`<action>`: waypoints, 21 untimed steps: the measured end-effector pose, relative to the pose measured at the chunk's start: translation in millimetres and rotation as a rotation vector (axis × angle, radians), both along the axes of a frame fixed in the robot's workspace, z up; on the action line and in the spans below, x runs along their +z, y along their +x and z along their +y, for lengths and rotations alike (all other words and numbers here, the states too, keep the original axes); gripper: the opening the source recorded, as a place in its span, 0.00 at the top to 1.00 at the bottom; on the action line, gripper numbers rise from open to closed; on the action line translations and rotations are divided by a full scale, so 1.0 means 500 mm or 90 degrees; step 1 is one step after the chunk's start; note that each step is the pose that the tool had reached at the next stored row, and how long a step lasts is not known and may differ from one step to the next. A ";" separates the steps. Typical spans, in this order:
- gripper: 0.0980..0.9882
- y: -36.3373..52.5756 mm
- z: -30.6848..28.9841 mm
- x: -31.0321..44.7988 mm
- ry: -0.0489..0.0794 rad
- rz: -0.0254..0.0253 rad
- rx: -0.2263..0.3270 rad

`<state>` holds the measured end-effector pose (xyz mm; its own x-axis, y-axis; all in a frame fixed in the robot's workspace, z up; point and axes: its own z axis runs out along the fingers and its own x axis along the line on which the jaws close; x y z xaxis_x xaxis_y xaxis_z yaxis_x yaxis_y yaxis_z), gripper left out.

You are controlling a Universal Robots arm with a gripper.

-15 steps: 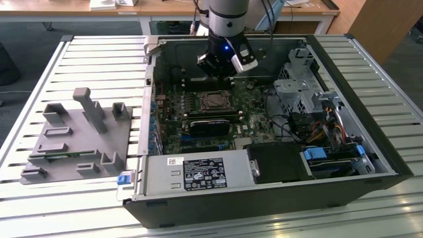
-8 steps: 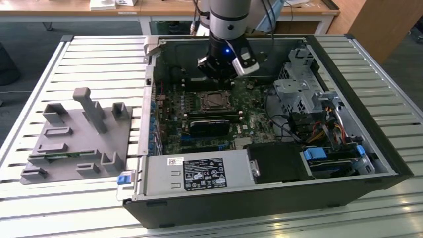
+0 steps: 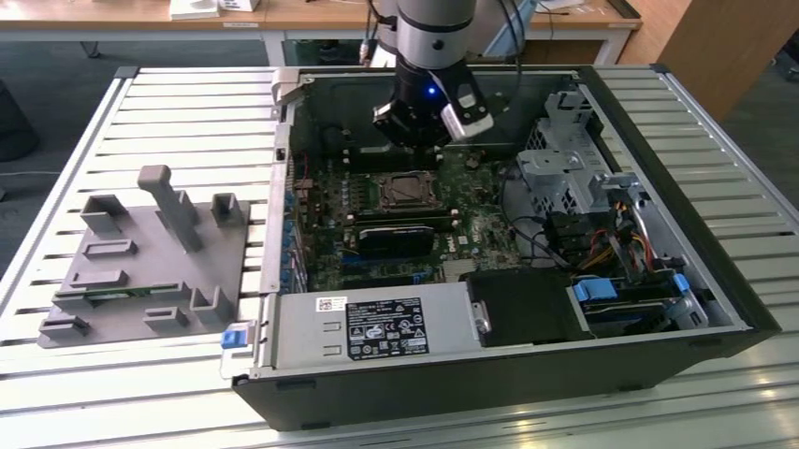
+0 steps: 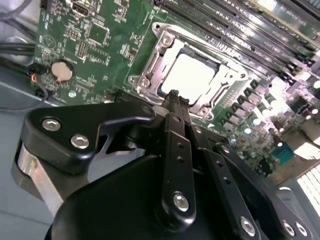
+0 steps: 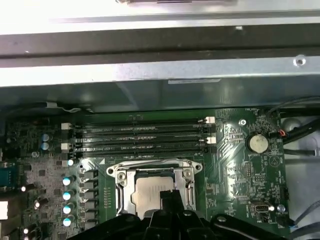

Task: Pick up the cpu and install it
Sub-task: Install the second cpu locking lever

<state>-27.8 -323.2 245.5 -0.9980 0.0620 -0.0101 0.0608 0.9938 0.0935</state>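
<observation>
Black gripper [image 4: 174,95] links sit closest in the second wrist view, and the jaws look pressed together at their tip with nothing between them. Just past that tip lies the cpu [image 4: 189,76], a flat shiny square. It rests inside the metal-framed socket [image 4: 150,62] on the green motherboard [image 4: 95,45]. In the first wrist view the cpu [image 5: 150,192] shows again, partly hidden by the gripper [image 5: 167,197] tip, with the long dark memory slots [image 5: 140,137] lying beside the socket. In the exterior view the robot arm [image 3: 431,37] reaches down into the open computer case [image 3: 500,374], which lies on the slatted desk [image 3: 112,140]. The gripper [image 3: 418,131] hangs over the board, near the socket [image 3: 402,190]. A grey fixture tray [image 3: 144,262] sits on the desk, on the exterior view's left of the case. I think the chip is already in its place, so the work is nearly finished. To do this step well, the chip should lie flat and square in the socket, with no corner sticking up. The jaws should stay gentle near it, because a hard poke could tip the chip or hurt the tiny pins under it.
</observation>
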 end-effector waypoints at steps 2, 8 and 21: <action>0.99 0.000 -0.008 0.000 0.000 0.0000 0.000; 0.99 0.000 -0.056 0.000 0.000 0.0004 0.000; 0.99 0.000 -0.088 -0.024 0.013 0.0087 0.001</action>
